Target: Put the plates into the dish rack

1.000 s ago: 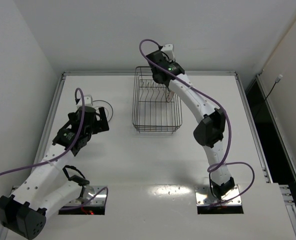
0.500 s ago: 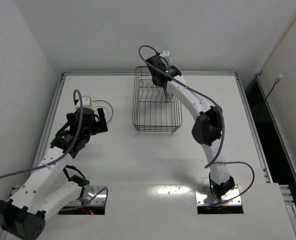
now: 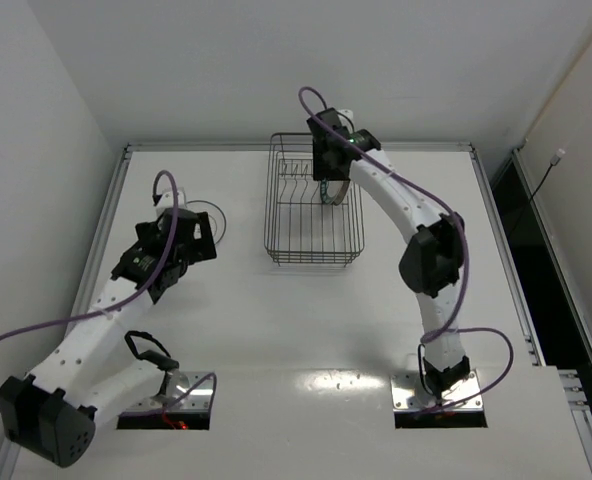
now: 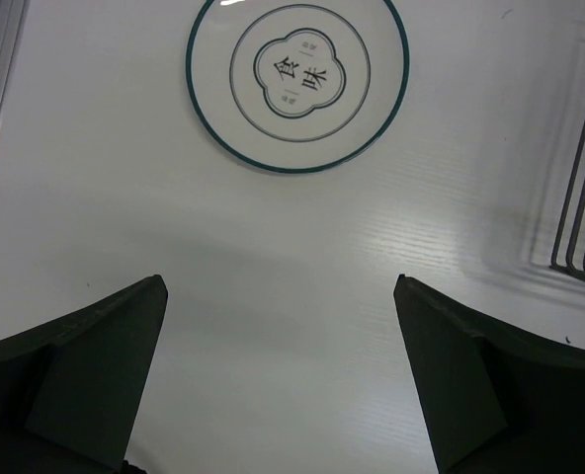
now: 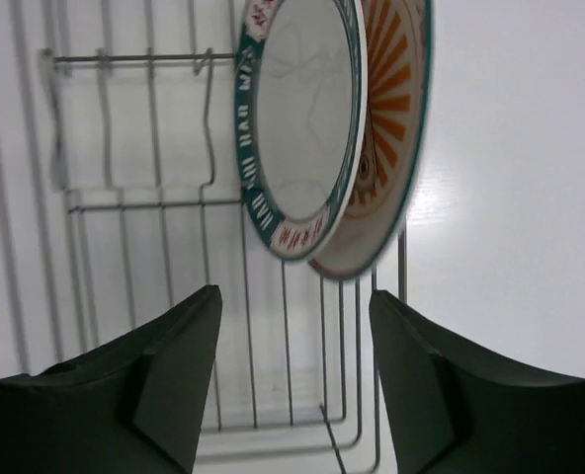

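Observation:
Two plates stand on edge in the dish rack [image 5: 125, 207]: the teal patterned rim plate [image 5: 297, 128] and, behind it, the orange sunburst plate [image 5: 386, 148]. My right gripper [image 5: 294, 294] is open just below their lower edges, holding nothing; from above it hovers over the right far part of the dish rack [image 3: 311, 215]. The plate with thin dark rings [image 4: 297, 84] lies flat on the table, ahead of my open left gripper [image 4: 280, 286]. In the top view this plate [image 3: 208, 212] shows partly behind the left gripper [image 3: 198, 240].
The rack's wire side [image 4: 579, 197] shows at the right edge of the left wrist view. A raised rail [image 3: 296, 147] borders the table's far side, with walls close behind and to the left. The right arm [image 3: 416, 225] arches over the table's right half.
The right gripper was shut and has opened, letting go of a plate that now stands in the rack. The left arm has stayed nearly still.

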You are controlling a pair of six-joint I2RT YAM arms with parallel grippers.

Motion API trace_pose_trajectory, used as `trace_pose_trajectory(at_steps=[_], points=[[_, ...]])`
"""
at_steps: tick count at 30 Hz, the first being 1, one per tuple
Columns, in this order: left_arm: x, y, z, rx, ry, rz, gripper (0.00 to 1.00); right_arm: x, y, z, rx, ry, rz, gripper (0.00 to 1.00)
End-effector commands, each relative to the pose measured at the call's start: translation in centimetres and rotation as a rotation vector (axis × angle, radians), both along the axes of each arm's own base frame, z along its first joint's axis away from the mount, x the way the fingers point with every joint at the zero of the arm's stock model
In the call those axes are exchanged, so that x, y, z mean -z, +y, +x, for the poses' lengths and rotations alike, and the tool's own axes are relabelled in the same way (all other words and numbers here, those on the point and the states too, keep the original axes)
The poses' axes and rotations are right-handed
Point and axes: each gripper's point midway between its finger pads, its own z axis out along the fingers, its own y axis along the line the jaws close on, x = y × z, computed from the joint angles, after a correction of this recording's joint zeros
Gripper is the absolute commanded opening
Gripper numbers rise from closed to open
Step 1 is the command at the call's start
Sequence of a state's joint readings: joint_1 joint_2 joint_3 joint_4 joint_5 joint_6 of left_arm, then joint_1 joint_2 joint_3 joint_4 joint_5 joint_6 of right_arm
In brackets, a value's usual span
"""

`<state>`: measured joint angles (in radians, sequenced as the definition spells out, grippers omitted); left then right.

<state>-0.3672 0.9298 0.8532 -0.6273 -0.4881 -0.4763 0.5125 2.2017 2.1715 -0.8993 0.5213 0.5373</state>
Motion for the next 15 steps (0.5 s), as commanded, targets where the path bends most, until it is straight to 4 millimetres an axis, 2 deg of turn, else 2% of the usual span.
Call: trace_pose_trajectory(at_steps=[1, 2, 3, 4, 5, 6, 7, 8, 9, 11, 12, 13, 14, 15], points=[[-2.1, -0.7, 2.7, -0.041, -0.058, -0.012, 1.0, -12.8, 1.6, -2.1, -0.091, -0.232, 0.263, 0.59], [-2.4, -0.9, 3.4, -0.03, -0.065, -0.001, 1.0, -14.5, 2.9, -3.1, -0.163, -0.241, 0.34, 0.61], [-2.5, -0.8, 4.6, -0.047, -0.068, 0.025, 1.0, -18.2, 3.3, -4.4, -0.222, -0.304, 0.403, 0.66], [-3.0, -1.0, 5.7, -0.051, -0.092, 0.032, 1.0, -20.4, 5.0, -5.9, -0.327, -0.307, 0.49, 0.69], [-4.0, -1.2, 6.8, -0.058, -0.114, 0.041, 1.0, -22.2, 5.6, -6.9, -0.389, -0.325, 0.525, 0.7], [-3.2, -1.5, 8.4, -0.071, -0.099, 0.058, 1.0, -23.8, 5.3, -8.0, -0.421, -0.332, 0.555, 0.71], [-3.1, -1.9, 9.4, -0.063, -0.097, 0.07, 1.0, -25.7, 5.9, -9.4, -0.502, -0.336, 0.6, 0.71], [-2.3, -2.8, 11.2, -0.03, -0.072, 0.088, 1.0, -26.6, 5.3, -10.8, -0.536, -0.331, 0.612, 0.72], [-1.9, -3.3, 12.1, -0.021, -0.065, 0.083, 1.0, -27.0, 5.4, -12.0, -0.578, -0.317, 0.626, 0.72], [-0.7, -4.2, 13.8, -0.012, -0.053, 0.081, 1.0, -27.0, 4.5, -13.9, -0.609, -0.294, 0.627, 0.72], [-0.5, -5.1, 14.7, 0.011, -0.045, 0.065, 1.0, -25.4, 3.6, -14.4, -0.591, -0.253, 0.61, 0.74], [1.8, -5.7, 15.7, 0.025, 0.004, 0.074, 1.0, -26.6, 2.0, -16.0, -0.587, -0.296, 0.597, 0.75], [2.8, -6.1, 16.3, 0.027, 0.022, 0.067, 1.0, -26.4, 1.4, -16.8, -0.577, -0.295, 0.591, 0.77], [3.2, -6.4, 16.9, 0.022, 0.036, 0.066, 1.0, -24.7, 0.1, -16.7, -0.527, -0.279, 0.569, 0.79]])
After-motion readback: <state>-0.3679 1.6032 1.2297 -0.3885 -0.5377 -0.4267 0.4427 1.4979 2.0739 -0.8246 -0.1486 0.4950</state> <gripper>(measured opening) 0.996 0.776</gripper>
